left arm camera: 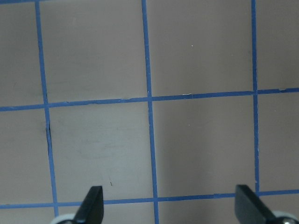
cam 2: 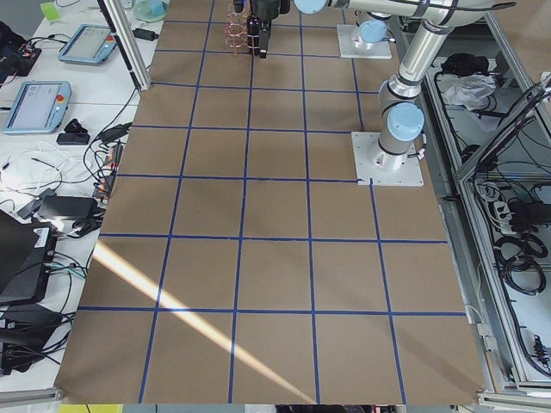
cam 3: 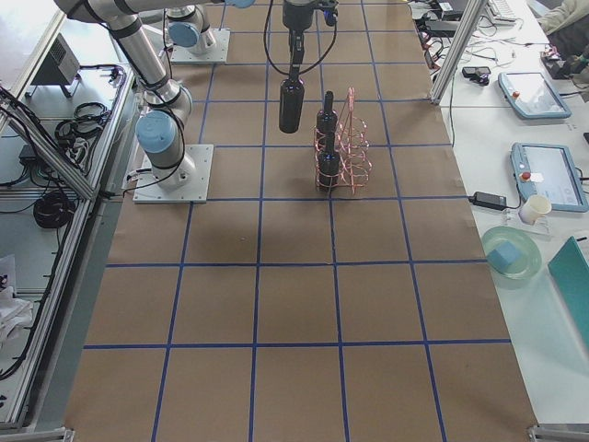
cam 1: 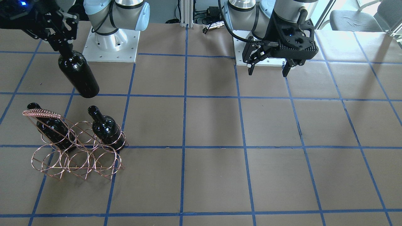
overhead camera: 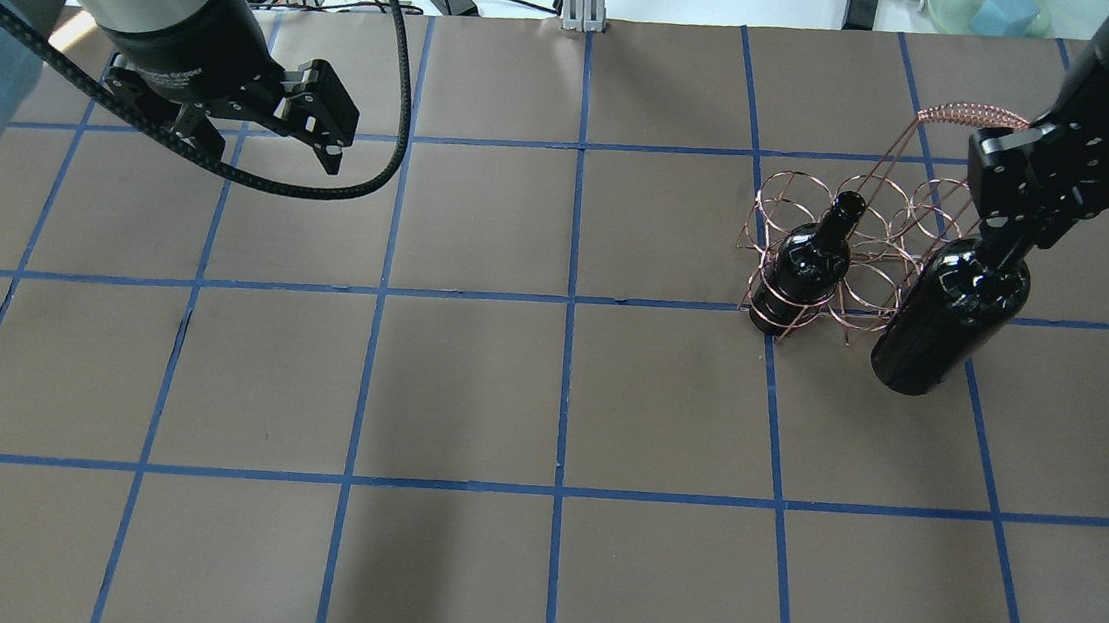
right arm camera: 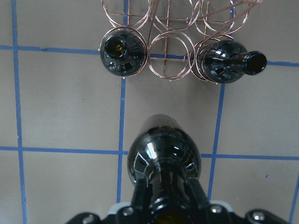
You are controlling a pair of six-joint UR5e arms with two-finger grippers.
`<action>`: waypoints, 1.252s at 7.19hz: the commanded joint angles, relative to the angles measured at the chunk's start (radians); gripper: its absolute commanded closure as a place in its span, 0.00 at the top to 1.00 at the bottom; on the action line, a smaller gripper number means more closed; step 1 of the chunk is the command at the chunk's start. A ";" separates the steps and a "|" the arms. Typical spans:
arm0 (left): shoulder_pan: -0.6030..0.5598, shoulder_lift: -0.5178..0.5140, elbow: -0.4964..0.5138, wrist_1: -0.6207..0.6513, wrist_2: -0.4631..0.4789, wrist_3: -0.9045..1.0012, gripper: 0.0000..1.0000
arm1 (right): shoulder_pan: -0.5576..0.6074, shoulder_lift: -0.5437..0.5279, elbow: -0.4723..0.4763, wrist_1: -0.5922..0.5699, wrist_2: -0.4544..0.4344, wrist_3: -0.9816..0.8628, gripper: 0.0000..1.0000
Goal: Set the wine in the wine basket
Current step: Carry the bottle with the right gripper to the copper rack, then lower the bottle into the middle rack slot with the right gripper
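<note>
My right gripper point(cam 1: 64, 47) is shut on the neck of a near-black wine bottle point(cam 1: 78, 73) and holds it upright off the table, on the robot's side of the copper wire wine basket point(cam 1: 78, 160). In the right wrist view the held bottle point(right arm camera: 163, 149) hangs short of the empty middle ring point(right arm camera: 172, 58) of the basket's near row. Two more bottles point(right arm camera: 122, 51) point(right arm camera: 229, 63) stand in that row's end rings. In the overhead view the held bottle point(overhead camera: 956, 317) covers one of them. My left gripper point(overhead camera: 272, 151) is open and empty, far from the basket.
The table is brown paper with a blue tape grid. The arms' white base plates point(cam 1: 110, 44) stand at the robot's edge. The basket's arched handle point(overhead camera: 973, 115) rises above its rings. Cables and operator gear lie beyond the table's edges.
</note>
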State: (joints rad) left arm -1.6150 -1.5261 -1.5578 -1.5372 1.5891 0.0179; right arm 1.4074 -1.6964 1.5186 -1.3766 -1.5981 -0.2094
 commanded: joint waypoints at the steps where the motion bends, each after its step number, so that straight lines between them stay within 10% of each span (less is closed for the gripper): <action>1: 0.012 -0.003 -0.008 0.011 -0.026 0.028 1.00 | -0.054 0.017 0.000 -0.048 0.040 -0.044 0.05; 9: 0.007 0.007 -0.018 0.002 -0.024 0.011 1.00 | -0.077 0.169 -0.034 -0.193 0.078 -0.100 0.05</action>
State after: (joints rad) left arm -1.6076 -1.5201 -1.5739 -1.5342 1.5625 0.0289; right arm 1.3434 -1.5356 1.4852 -1.5655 -1.5214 -0.2949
